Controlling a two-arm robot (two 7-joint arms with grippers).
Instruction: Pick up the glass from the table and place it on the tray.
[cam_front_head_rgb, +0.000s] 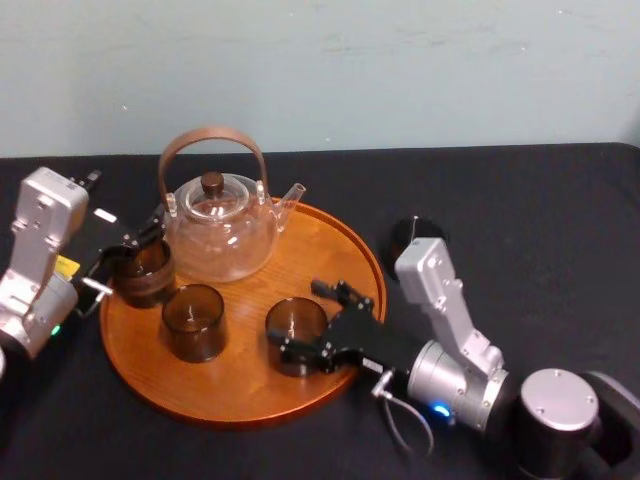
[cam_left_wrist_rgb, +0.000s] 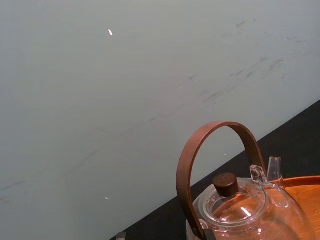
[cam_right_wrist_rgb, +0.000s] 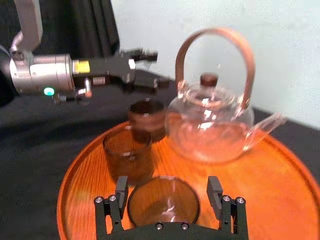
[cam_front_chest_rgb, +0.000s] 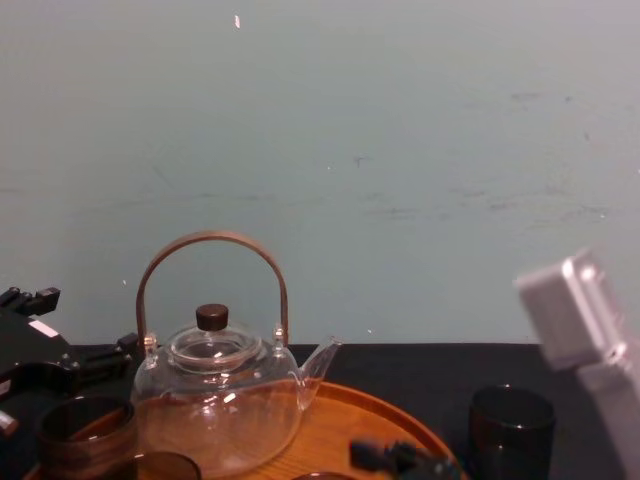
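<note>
Tray (cam_front_head_rgb: 330, 250): three glasses aboard.
Right gripper (cam_right_wrist_rgb: 167, 182): released, straddling 5 o'clock glass (cam_right_wrist_rgb: 162, 205).
Remaining: fourth glass (cam_front_chest_rgb: 511, 425) on table (cam_front_head_rgb: 560, 220), 2 o'clock.
Left gripper (cam_front_head_rgb: 115, 262): 9 o'clock, grip unclear.

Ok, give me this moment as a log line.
right gripper: open, astride front glass on tray | left gripper: beside left glass at tray rim | another glass: on table, right of tray
</note>
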